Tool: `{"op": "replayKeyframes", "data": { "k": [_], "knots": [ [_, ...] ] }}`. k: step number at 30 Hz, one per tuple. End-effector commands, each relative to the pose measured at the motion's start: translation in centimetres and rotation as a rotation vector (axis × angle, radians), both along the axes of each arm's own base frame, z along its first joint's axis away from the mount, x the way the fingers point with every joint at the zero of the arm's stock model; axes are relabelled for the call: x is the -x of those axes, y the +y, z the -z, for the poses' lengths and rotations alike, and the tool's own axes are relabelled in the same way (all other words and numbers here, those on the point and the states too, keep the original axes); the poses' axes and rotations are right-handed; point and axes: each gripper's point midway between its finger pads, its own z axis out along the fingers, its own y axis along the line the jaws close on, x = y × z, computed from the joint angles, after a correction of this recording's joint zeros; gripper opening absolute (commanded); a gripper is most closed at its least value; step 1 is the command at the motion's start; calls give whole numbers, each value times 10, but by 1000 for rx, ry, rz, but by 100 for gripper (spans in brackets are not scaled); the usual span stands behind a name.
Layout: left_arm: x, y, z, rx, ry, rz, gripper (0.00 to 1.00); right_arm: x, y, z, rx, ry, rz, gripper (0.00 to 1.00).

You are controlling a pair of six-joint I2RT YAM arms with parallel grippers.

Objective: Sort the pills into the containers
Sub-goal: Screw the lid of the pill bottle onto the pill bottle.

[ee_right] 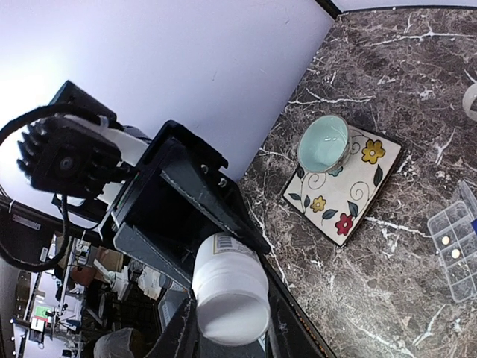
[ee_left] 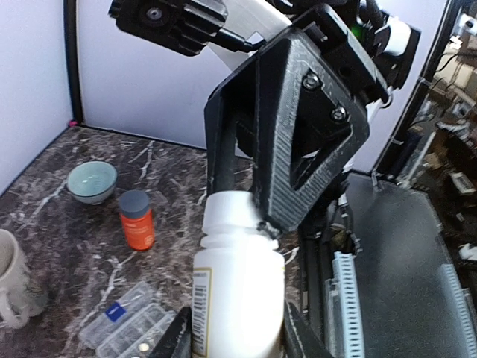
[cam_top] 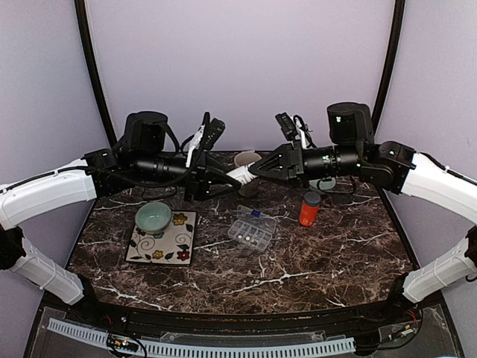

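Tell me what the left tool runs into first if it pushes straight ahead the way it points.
The right tool, directly ahead, clamped on the cap of the white bottle the left tool holds.

From above, the bottle (cam_top: pixel 238 176) shows only as a white sliver between the left gripper (cam_top: pixel 228 179) and right gripper (cam_top: pixel 252 171), which also cover part of the mug (cam_top: pixel 244 158). The pills (cam_top: pixel 252 236) in the organiser (cam_top: pixel 231 234) are small, but two show plainly in the right wrist view. In the left wrist view, the bottle's base and the organiser run off the bottom edge, the mug runs off the left edge, and the label print is blurred. The right wrist view cuts the organiser at its right edge.
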Motion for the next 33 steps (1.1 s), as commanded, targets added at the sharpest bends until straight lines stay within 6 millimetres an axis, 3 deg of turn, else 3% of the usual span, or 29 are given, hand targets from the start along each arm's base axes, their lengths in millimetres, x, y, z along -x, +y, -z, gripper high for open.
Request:
{"op": "replayKeyframes", "data": {
  "k": [1,11,21,27,30,33],
  "knots": [
    [9,-9,-86,182,-427,-106,0,14,13,73,150,232,-45,3],
    [17,-29,-79,114,-754,-287,0,9,16,80,152,336,-2,2],
    [11,-12,-101,232,-875,-536,0,2,18,90,145,390,52,1],
    [15,-4,-110,301,-895,-579,0,-2,19,98,135,429,52,1],
    [18,-4,-113,316,-890,-564,0,-7,19,94,134,413,56,6],
    [17,-3,-114,310,-871,-565,0,-12,14,87,139,377,74,17]
  ]
}}
